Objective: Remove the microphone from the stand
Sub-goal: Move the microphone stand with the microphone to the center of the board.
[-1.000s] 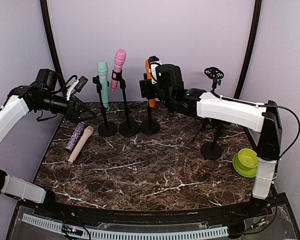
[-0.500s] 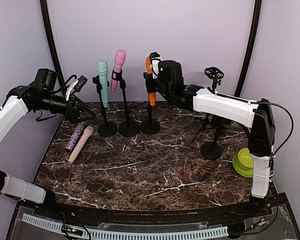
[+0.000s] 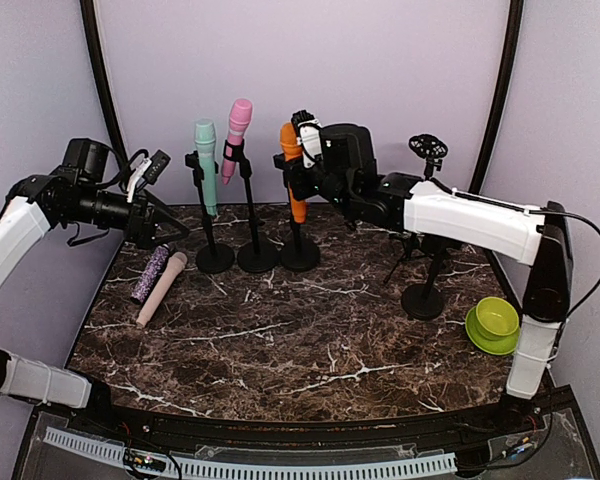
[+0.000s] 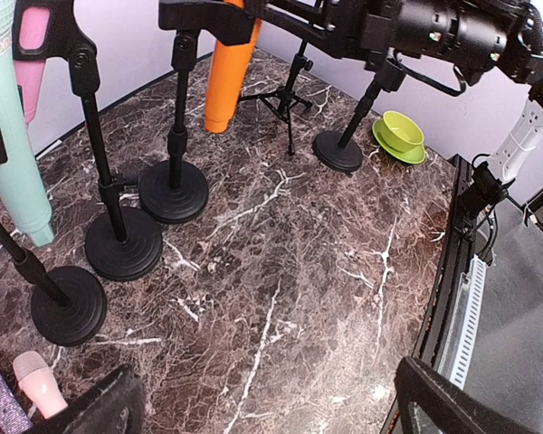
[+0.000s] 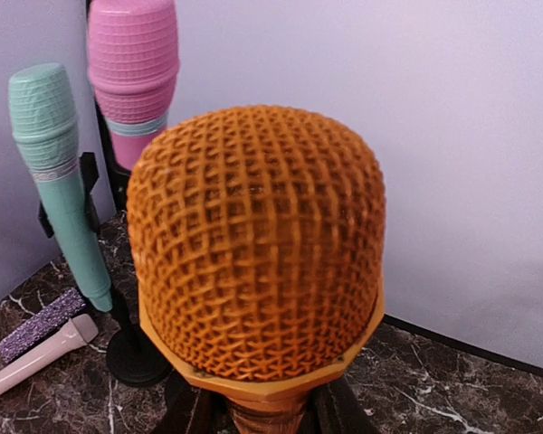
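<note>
Now that right fingers (image 5: 188, 416) have closed on orange microphone (image 5: 253, 244), it tilts, left fingers (image 4: 95, 409) wide, empty.

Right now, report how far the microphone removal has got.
Done: the right end effector grips the orange microphone, which leans left. In hand: freeing it from its stand; whether it has left the clip is unclear. Left: lift it clear and set it down. The left end effector hangs open.

"What's sitting on that dark marble table (image 3: 280, 340)?"

"Three black stand bases (image 3: 258, 255) are standing in a row at the back, and a fourth base (image 3: 423, 301) near a green bowl (image 3: 493, 322). Two microphones (glittery purple (image 3: 151, 273), pale pink (image 3: 160, 289)) are lying together at the left."
</note>
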Action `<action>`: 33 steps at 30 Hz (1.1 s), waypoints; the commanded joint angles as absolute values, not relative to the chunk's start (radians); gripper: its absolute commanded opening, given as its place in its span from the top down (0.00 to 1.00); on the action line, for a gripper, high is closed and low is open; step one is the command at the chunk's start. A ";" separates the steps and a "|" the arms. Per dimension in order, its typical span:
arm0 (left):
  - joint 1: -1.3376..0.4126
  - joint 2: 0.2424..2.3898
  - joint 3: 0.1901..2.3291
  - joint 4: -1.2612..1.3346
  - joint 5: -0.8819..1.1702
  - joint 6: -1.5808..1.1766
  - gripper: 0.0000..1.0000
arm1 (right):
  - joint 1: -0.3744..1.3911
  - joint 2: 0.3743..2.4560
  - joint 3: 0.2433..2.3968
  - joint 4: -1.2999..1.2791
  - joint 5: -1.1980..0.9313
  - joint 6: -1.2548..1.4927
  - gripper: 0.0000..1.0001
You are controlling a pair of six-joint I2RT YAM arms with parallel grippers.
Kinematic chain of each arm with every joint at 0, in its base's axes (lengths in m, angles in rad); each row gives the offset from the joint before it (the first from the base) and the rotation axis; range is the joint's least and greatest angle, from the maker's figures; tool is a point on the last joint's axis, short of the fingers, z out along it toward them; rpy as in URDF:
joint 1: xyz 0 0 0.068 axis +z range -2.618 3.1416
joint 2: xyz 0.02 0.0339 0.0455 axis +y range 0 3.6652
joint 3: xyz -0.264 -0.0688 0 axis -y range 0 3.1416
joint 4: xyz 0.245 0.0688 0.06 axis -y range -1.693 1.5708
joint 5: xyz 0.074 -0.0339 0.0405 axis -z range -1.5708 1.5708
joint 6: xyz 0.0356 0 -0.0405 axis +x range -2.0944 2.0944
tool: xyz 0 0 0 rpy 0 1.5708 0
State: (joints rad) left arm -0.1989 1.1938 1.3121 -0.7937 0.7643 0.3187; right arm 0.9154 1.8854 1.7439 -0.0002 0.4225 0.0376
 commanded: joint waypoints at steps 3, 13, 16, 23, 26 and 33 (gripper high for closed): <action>-0.194 1.164 1.289 -0.771 0.811 0.320 0.01 | 1.007 1.712 1.637 0.086 0.364 0.089 0.95; -0.193 1.115 1.243 -0.770 0.866 0.356 0.01 | 1.112 1.624 1.484 0.159 0.296 0.163 0.98; -0.194 1.091 1.233 -0.810 0.888 0.418 0.01 | 1.156 1.636 1.496 0.170 0.274 0.169 0.98; -0.193 1.071 1.228 -0.864 0.919 0.502 0.01 | 1.231 1.689 1.557 0.192 0.240 0.148 0.98; -0.193 1.058 1.202 -0.849 0.943 0.518 0.01 | 1.250 1.711 1.565 0.186 0.227 0.145 0.97; -0.194 1.049 1.164 -0.825 1.046 0.644 0.01 | 1.257 1.714 1.529 0.189 0.138 0.169 0.44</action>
